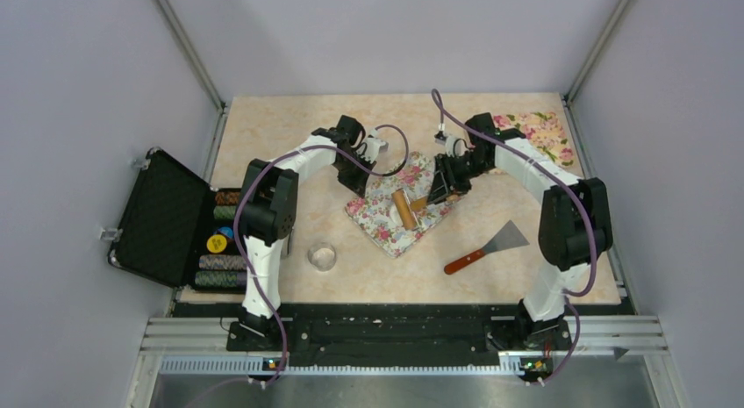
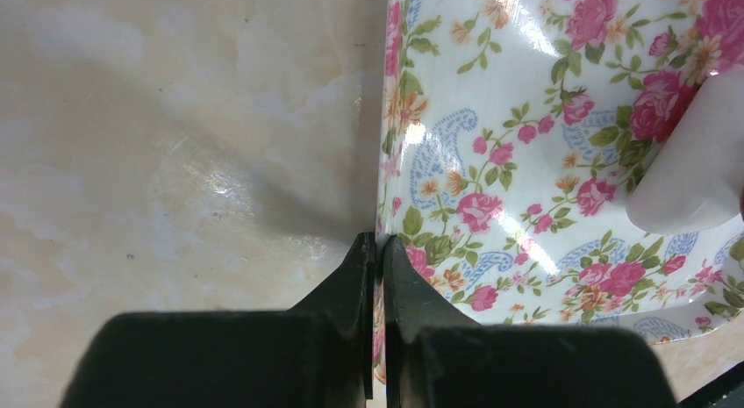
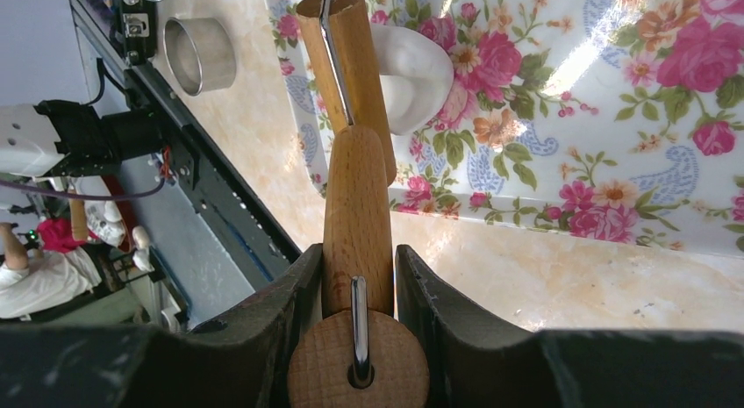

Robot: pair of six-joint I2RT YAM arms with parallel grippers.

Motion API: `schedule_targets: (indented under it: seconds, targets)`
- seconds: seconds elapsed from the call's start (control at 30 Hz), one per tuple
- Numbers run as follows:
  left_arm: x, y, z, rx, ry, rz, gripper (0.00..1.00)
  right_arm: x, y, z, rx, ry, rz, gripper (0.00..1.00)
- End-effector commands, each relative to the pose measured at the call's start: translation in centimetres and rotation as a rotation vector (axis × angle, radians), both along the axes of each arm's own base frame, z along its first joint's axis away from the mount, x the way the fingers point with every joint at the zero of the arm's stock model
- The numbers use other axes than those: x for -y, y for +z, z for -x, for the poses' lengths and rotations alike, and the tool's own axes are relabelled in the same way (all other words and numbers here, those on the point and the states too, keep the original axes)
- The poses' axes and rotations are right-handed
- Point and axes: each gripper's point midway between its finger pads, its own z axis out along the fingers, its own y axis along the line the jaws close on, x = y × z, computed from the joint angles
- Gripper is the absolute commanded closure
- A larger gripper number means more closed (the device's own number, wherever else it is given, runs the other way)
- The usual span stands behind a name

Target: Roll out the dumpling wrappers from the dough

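A floral mat (image 1: pixel 386 217) lies mid-table, with a wooden rolling pin (image 1: pixel 405 209) on it. My left gripper (image 1: pixel 359 183) is shut on the mat's left edge; the left wrist view shows the jaws (image 2: pixel 379 243) pinching that edge (image 2: pixel 382 162). My right gripper (image 1: pixel 436 195) is shut on the pin's handle (image 3: pixel 356 215), its jaws (image 3: pixel 358 254) tight on both sides. The roller (image 3: pixel 344 75) rests against a white dough lump (image 3: pixel 414 75), which also shows in the left wrist view (image 2: pixel 693 162). I see no flat wrapper discs.
A second floral mat (image 1: pixel 539 132) lies at the back right. A spatula with a red handle (image 1: pixel 488 247) lies front right. A small metal ring stands front centre and also shows in the right wrist view (image 3: pixel 200 53). An open black case (image 1: pixel 162 217) of chips sits left.
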Motion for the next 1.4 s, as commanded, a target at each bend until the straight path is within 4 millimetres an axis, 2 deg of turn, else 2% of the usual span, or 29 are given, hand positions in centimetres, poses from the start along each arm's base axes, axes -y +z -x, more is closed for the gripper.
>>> schedule_targets:
  seconds: [0.0,0.13,0.2,0.3,0.5,0.6,0.73,0.9,1.03,1.2,1.37]
  targets:
    - [-0.5,-1.3,-0.5,0.002,0.013,-0.040,1.00,0.3,1.5,1.1,0.062,0.048,0.011,1.00]
    - [-0.5,-1.2,-0.5,0.002,0.012,-0.039,1.00,0.1,1.7,1.3,0.076,0.061,0.012,1.00]
    - [-0.5,-1.2,-0.5,0.002,0.012,-0.039,1.00,-0.1,2.6,1.2,0.103,0.076,-0.002,1.00]
    - [-0.5,-1.3,-0.5,0.000,0.012,-0.040,1.00,-0.6,5.0,0.5,0.180,0.092,-0.034,1.00]
    - [-0.5,-1.2,-0.6,0.002,0.012,-0.038,1.00,-1.5,11.5,-1.0,0.401,0.132,-0.119,1.00]
    - [-0.5,-1.2,-0.6,0.001,0.013,-0.038,1.00,-1.6,13.0,-1.6,0.506,0.159,-0.107,1.00]
    - [-0.5,-1.3,-0.5,0.000,0.013,-0.039,1.00,-2.0,12.5,-1.7,0.656,0.254,0.023,1.00]
    - [-0.5,-1.2,-0.5,0.002,0.013,-0.040,1.00,-1.9,8.7,-0.3,0.782,0.470,0.267,1.00]
    - [-0.5,-1.2,-0.6,0.002,0.015,-0.040,1.00,-1.8,6.7,-0.4,0.843,0.527,0.380,1.00]
    - [-0.5,-1.3,-0.6,0.002,0.017,-0.042,1.00,-1.7,6.3,-1.9,0.923,0.530,0.465,1.00]
    - [-0.5,-1.3,-0.6,0.001,0.015,-0.041,1.00,-2.2,7.3,-2.1,0.966,0.546,0.470,1.00]
